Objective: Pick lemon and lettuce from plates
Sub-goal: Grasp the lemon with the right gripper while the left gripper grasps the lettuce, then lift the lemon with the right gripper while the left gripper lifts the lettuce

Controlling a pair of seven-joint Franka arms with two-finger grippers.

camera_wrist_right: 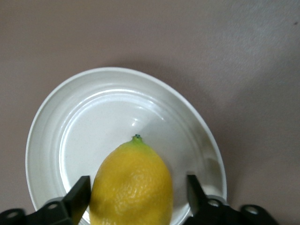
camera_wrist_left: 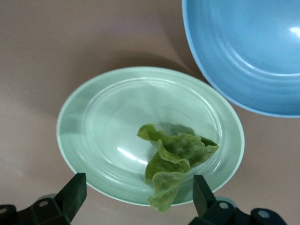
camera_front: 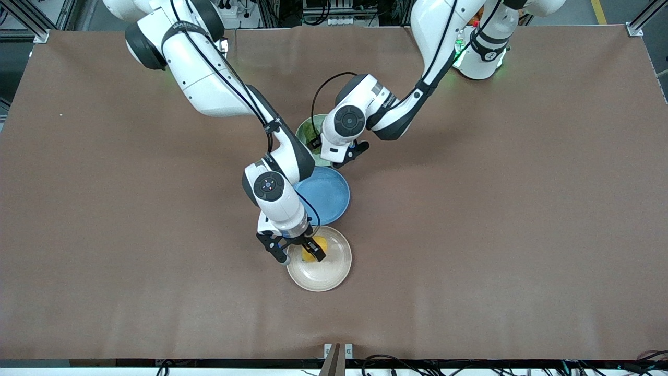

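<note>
The yellow lemon (camera_wrist_right: pixel 131 183) lies in the beige-cream plate (camera_wrist_right: pixel 93 108), the plate nearest the front camera (camera_front: pixel 326 274). My right gripper (camera_wrist_right: pixel 137 193) is open and low over that plate, one finger on each side of the lemon; one finger is right beside it and the other stands clear. In the front view the right gripper (camera_front: pixel 301 256) partly hides the lemon (camera_front: pixel 320 243). The green lettuce (camera_wrist_left: pixel 178 159) lies in the pale green plate (camera_wrist_left: pixel 70 122), draping over its rim. My left gripper (camera_wrist_left: pixel 138 194) is open above that rim and holds nothing. The left gripper (camera_front: pixel 348 155) covers much of the green plate (camera_front: pixel 307 130).
An empty blue plate (camera_front: pixel 326 196) sits between the two plates, touching or nearly touching both; it also shows in the left wrist view (camera_wrist_left: pixel 243 51). The three plates form a row at the middle of the brown table (camera_front: pixel 496 209).
</note>
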